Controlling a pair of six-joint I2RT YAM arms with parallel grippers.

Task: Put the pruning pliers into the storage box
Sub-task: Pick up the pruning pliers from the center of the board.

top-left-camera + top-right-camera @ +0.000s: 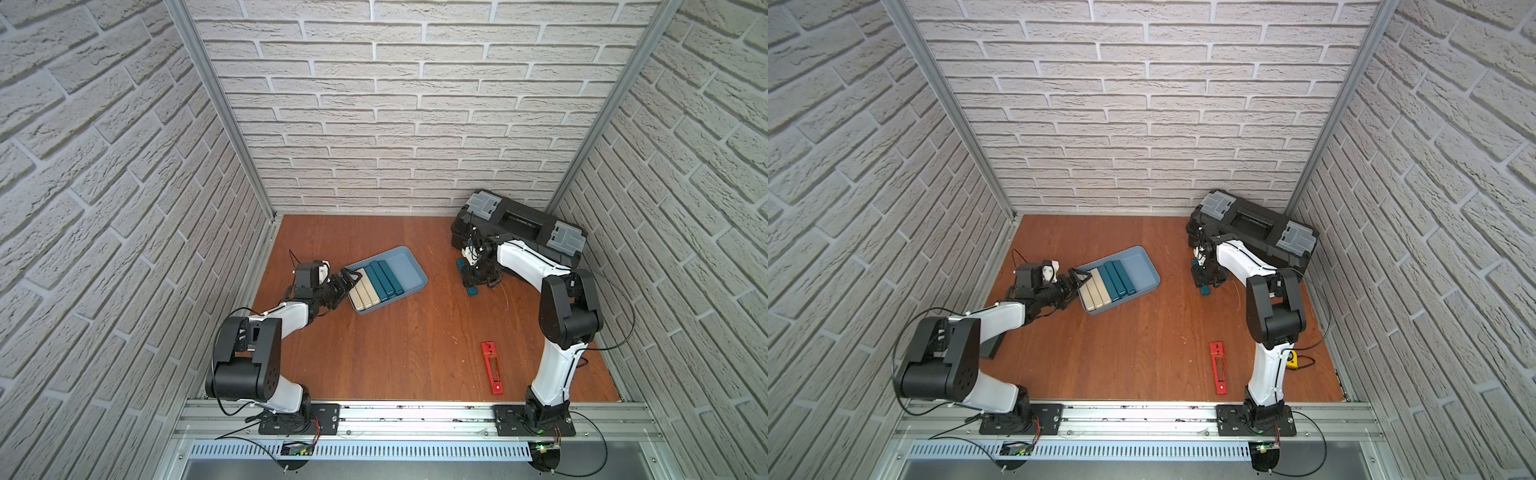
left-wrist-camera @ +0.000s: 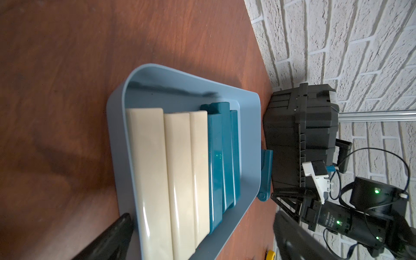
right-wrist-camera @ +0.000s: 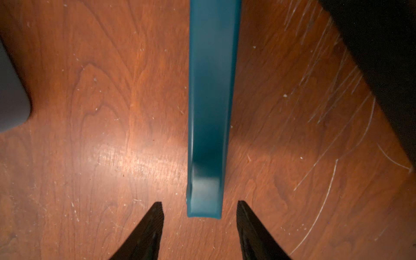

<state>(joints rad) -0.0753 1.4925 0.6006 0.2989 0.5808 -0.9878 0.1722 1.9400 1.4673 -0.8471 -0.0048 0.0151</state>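
Because the right arm covers most of its own hand in both top views, you must read the right gripper (image 3: 200, 203) from its wrist view. There its jaws stand partly apart either side of the end of a loose teal bar (image 3: 211, 90) on the table (image 3: 90, 135), gaps on both sides, holding nothing.

The left gripper (image 1: 349, 278) is spread wide at one end of the storage box (image 1: 409, 266), empty. The box holds cream bars (image 1: 365, 291) and teal bars (image 1: 384, 278), and its far part is bare.

A black toolbox (image 1: 523, 224) stands just behind the right gripper.

The pruning pliers (image 1: 491, 368) lie flat near the front edge, well apart from the box; neither wrist view shows them. A yellow tape measure (image 1: 1292, 358) peeks from behind the right arm in a top view.
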